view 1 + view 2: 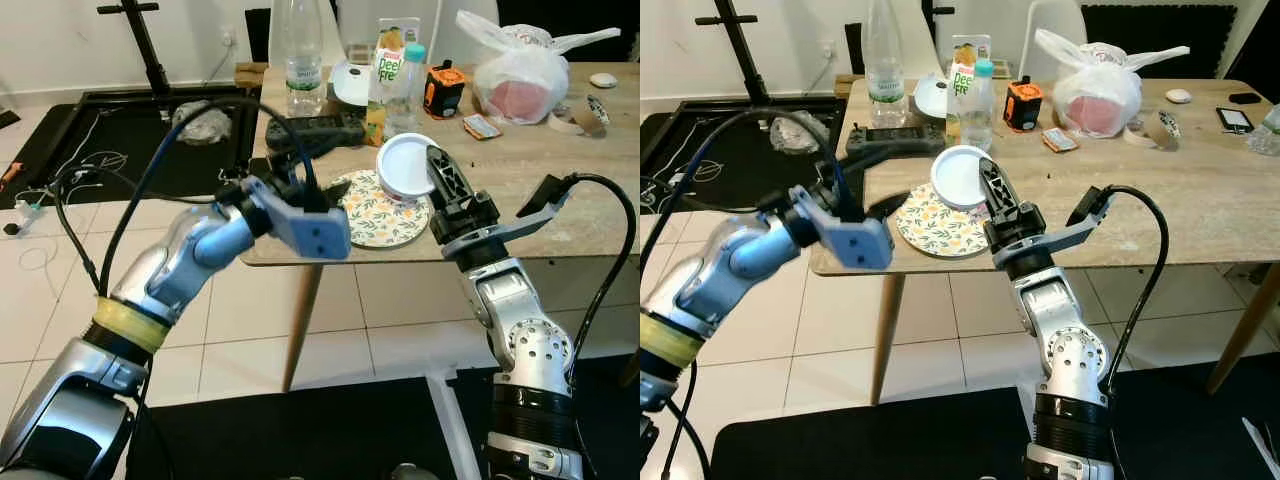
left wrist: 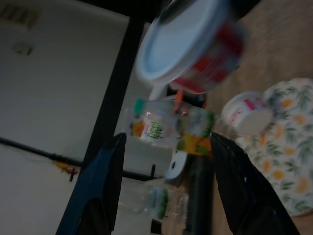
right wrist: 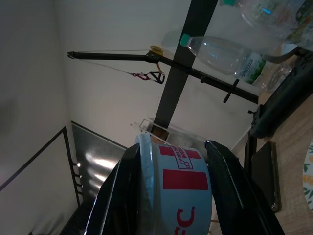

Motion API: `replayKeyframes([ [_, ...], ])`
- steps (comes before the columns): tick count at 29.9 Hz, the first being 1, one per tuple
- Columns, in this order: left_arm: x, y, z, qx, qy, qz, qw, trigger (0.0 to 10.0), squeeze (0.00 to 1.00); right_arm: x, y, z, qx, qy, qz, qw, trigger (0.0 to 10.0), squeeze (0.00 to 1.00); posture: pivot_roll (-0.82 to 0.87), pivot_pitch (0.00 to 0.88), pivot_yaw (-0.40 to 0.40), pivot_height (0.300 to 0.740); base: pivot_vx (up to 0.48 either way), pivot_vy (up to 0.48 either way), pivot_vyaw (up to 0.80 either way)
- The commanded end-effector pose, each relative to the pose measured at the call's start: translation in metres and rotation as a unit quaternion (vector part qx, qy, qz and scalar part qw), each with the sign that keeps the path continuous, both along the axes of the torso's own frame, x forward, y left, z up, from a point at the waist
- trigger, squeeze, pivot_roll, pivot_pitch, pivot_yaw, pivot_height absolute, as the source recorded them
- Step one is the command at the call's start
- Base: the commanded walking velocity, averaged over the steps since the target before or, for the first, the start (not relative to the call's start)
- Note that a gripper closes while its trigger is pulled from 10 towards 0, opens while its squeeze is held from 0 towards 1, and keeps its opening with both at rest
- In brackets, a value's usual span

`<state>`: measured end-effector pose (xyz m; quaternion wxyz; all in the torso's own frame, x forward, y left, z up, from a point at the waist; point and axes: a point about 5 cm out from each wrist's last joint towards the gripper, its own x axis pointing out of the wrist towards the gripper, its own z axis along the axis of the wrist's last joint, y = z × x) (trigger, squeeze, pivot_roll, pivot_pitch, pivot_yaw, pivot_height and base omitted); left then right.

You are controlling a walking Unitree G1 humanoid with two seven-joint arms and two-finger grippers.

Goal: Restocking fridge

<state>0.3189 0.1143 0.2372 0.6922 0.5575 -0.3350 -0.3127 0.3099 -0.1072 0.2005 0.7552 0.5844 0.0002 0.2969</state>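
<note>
Tub (image 1: 407,166) clamped in right tool (image 1: 440,180)

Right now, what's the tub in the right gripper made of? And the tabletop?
Tub, held by right gripper: looks like paper or thin plastic, white with red print, under a smooth white plastic lid. Tabletop: pale wood grain, matte, possibly laminate.

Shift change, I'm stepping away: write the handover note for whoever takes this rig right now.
Right gripper: shut on the white tub with red print, held tilted above the floral plate at the near edge of the wooden table.
Left gripper: open, holding nothing, over the table's left corner beside the plate.
On the table: large water bottle, small bottle, juice carton, bagged item.
Done: tub picked up.
Left: carry it to the fridge, then the other groceries.
</note>
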Motion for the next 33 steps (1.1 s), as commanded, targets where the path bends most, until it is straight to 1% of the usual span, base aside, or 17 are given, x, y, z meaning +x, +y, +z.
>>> replayKeyframes([
  [1, 0.0, 0.002, 0.0, -0.036, 0.047, 0.004, 0.998, 10.0, 0.0, 0.0, 0.014, 0.009, 0.015, -0.01, 0.017, 1.0, 10.0, 0.0, 0.08, 0.044, -0.023, 0.74, 0.0, 0.0, 0.0],
  [3, 0.001, 0.0, 0.003, -0.087, 0.104, 0.002, 0.991, 10.0, 0.0, 0.0, 0.014, 0.008, 0.015, -0.01, 0.017, 1.0, 10.0, 0.0, 0.08, 0.044, -0.023, 0.74, 0.0, 0.0, 0.0],
  [5, -0.001, -0.004, 0.01, -0.181, 0.23, -0.024, 0.956, 10.0, 0.0, 0.0, 0.014, 0.008, 0.014, -0.009, 0.016, 1.0, 10.0, 0.0, 0.08, 0.048, -0.023, 0.74, 0.0, 0.0, 0.0],
  [6, -0.002, -0.004, 0.015, -0.222, 0.291, -0.045, 0.929, 10.0, 0.0, 0.0, 0.014, 0.008, 0.014, -0.009, 0.016, 1.0, 10.0, 0.0, 0.09, 0.048, -0.023, 0.74, 0.0, 0.0, 0.0],
  [7, -0.003, -0.003, 0.021, -0.28, 0.367, -0.069, 0.885, 10.0, 0.0, 0.0, 0.014, 0.008, 0.013, -0.009, 0.016, 1.0, 10.0, 0.0, 0.09, 0.048, -0.024, 0.74, 0.0, 0.0, 0.0],
  [8, -0.003, -0.003, 0.021, -0.28, 0.367, -0.069, 0.885, 10.0, 0.0, 0.0, 0.014, 0.008, 0.013, -0.009, 0.016, 1.0, 10.0, 0.0, 0.09, 0.048, -0.024, 0.74, 0.0, 0.0, 0.0],
  [10, -0.003, 0.002, 0.029, -0.35, 0.462, -0.114, 0.807, 10.0, 0.0, 0.0, 0.015, 0.008, 0.012, -0.009, 0.018, 1.0, 10.0, 0.0, 0.08, 0.048, -0.023, 0.74, 0.0, 0.0, 0.0],
  [13, -0.003, 0.004, 0.03, -0.368, 0.487, -0.122, 0.783, 10.0, 0.0, 0.0, 0.015, 0.008, 0.012, -0.01, 0.019, 1.0, 10.0, 0.0, 0.08, 0.048, -0.023, 0.74, 0.0, 0.0, 0.0],
  [14, -0.002, 0.008, 0.028, -0.408, 0.524, -0.132, 0.736, 10.0, 0.0, -0.001, 0.015, 0.008, 0.011, -0.011, 0.019, 1.0, 10.0, 0.0, 0.08, 0.049, -0.024, 0.74, 0.0, 0.0, 0.0],
  [15, -0.002, 0.009, 0.027, -0.421, 0.535, -0.137, 0.72, 10.0, 0.0, -0.001, 0.015, 0.008, 0.01, -0.011, 0.019, 1.0, 10.0, 0.0, 0.08, 0.049, -0.024, 0.74, 0.0, 0.0, 0.0],
  [16, -0.002, 0.009, 0.027, -0.421, 0.535, -0.137, 0.72, 10.0, 0.0, -0.001, 0.015, 0.008, 0.01, -0.011, 0.019, 1.0, 10.0, 0.0, 0.08, 0.049, -0.024, 0.74, 0.0, 0.0, 0.0],
  [20, -0.002, 0.011, 0.022, -0.454, 0.573, -0.134, 0.669, 10.0, 0.0, -0.001, 0.014, 0.007, 0.011, -0.01, 0.018, 1.0, 10.0, 0.0, 0.08, 0.053, -0.025, 0.74, 0.0, 0.0, 0.0],
  [24, 0.003, 0.011, 0.009, -0.459, 0.577, -0.072, 0.671, 10.0, 0.0, -0.001, 0.015, 0.005, 0.009, -0.008, 0.018, 1.0, 10.0, 0.0, 0.08, 0.053, -0.025, 0.74, 0.0, 0.0, 0.0],
  [26, 0.008, 0.014, 0.0, -0.494, 0.594, -0.032, 0.634, 10.0, 0.0, -0.001, 0.017, 0.004, 0.008, -0.008, 0.019, 1.0, 10.0, 0.0, 0.08, 0.056, -0.024, 0.74, 0.0, 0.0, 0.0],
  [28, 0.008, 0.014, -0.009, -0.5, 0.601, -0.005, 0.624, 10.0, 0.0, -0.001, 0.017, 0.003, 0.004, -0.007, 0.017, 1.0, 10.0, 0.0, 0.08, 0.057, -0.025, 0.74, 0.0, 0.0, 0.0],
  [30, 0.007, 0.014, -0.012, -0.495, 0.6, 0.005, 0.628, 10.0, 0.0, -0.001, 0.016, 0.002, 0.001, -0.007, 0.015, 1.0, 10.0, 0.0, 0.08, 0.057, -0.025, 0.74, 0.0, 0.0, 0.0],
  [33, 0.0, 0.017, -0.057, -0.426, 0.586, 0.115, 0.68, 10.0, 0.0, 0.001, 0.002, -0.038, -0.107, 0.035, -0.034, 0.993, 10.0, 0.0, 0.08, 0.059, -0.03, 0.74, 0.0, 0.0, 0.0],
])
